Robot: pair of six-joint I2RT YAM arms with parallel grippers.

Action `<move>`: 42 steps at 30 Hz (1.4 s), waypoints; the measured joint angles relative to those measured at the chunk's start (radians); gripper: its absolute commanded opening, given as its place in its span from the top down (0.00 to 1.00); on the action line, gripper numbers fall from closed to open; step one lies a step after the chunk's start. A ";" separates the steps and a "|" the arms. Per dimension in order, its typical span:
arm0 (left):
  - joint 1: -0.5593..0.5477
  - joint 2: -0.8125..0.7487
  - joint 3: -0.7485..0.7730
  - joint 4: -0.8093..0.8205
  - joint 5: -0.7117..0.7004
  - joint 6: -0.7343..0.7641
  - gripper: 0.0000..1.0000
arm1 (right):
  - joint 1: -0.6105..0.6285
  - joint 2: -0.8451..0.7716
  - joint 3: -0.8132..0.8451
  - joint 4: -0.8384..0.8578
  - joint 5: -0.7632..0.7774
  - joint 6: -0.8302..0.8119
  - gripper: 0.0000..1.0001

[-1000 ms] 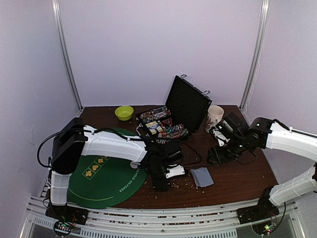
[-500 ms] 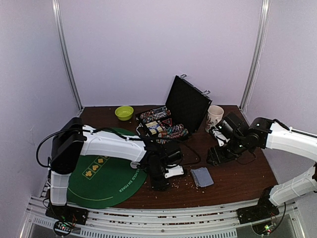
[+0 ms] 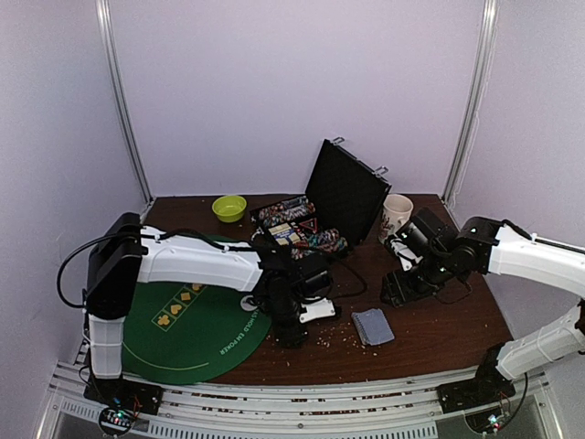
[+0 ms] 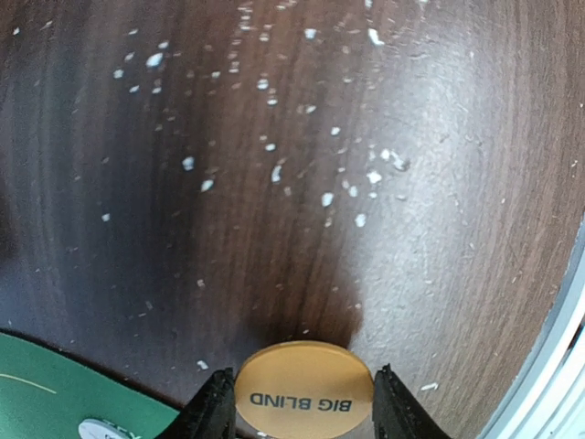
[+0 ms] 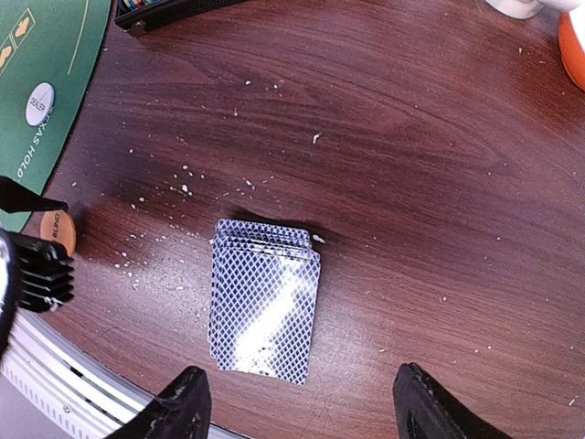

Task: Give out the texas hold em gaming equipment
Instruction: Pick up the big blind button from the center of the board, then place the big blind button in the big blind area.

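The BIG BLIND disc (image 4: 304, 389) is clenched in the left claw (image 4: 302, 395), just off the edge of the green mat (image 4: 55, 393). Farther from the mat, the card deck (image 5: 263, 300) is framed by the released right claw (image 5: 303, 384), with its long axis running between the fingers.

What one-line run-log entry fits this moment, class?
left gripper: shut on BIG BLIND disc | right gripper: open, clear of card deck | DEALER disc: on green mat | chips: in case
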 measured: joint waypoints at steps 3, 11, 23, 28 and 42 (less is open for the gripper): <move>0.027 -0.015 0.000 0.000 0.005 0.000 0.52 | 0.000 0.001 0.000 0.000 -0.001 0.000 0.29; 0.251 -0.111 -0.046 -0.021 -0.011 0.006 0.52 | 0.000 0.001 0.000 0.000 -0.002 0.000 0.28; 0.773 -0.178 -0.055 -0.027 -0.068 0.020 0.54 | 0.000 0.001 0.000 0.000 -0.002 -0.006 0.28; 0.886 -0.074 0.014 -0.014 -0.078 0.018 0.54 | 0.000 0.001 0.000 -0.001 0.003 -0.016 0.27; 0.948 0.124 0.129 0.036 -0.079 0.006 0.31 | 0.000 0.005 0.000 0.001 0.001 -0.023 0.27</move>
